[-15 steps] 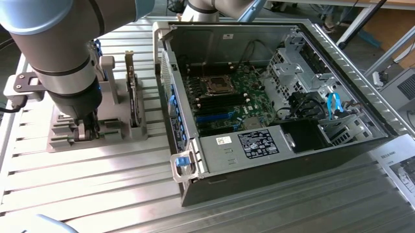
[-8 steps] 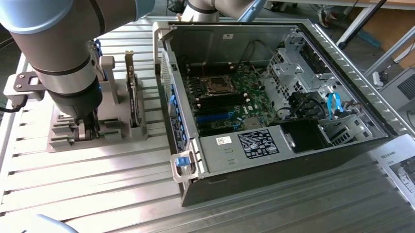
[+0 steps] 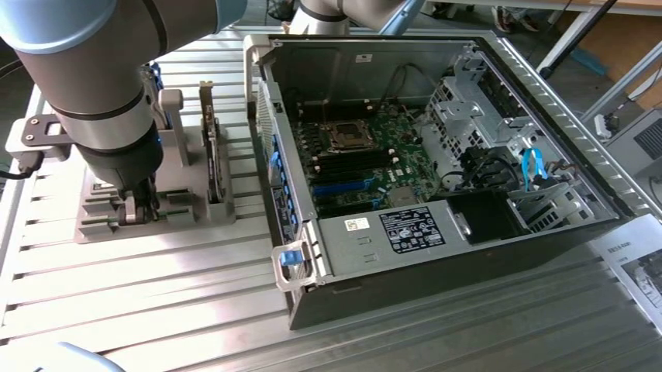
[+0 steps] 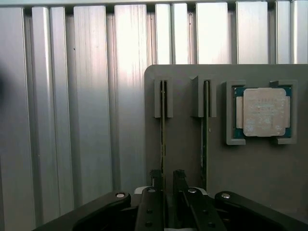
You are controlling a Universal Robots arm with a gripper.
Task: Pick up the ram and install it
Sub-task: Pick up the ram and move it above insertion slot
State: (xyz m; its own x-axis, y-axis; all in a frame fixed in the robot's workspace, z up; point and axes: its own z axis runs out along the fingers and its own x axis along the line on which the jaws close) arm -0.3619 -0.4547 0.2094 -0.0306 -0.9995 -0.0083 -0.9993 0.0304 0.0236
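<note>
The pick-up is in hand: the gripper [image 4: 167, 178] hangs released, its fingers astride the ram [image 4: 163, 130], which stands on edge in the grey holder [image 4: 185, 159]. A clean grip calls for squeezing squarely on its flat faces. The second stick [image 4: 206, 134] crowds one side, while bare table [image 4: 96, 120] lies beyond the other.

The ram [image 4: 163, 130] stands on its long edge in a slot of the grey holder [image 4: 250, 173]. From above it shows edge-on as a thin, dark, straight line running the slot's length, upright and not tilted. A second ram [image 4: 205, 139] stands the same way in the next slot, parallel and just beside it, not touching it. In the exterior view the second ram [image 3: 213, 155] stands to the exterior view's left of the case [image 3: 362, 294].
</note>
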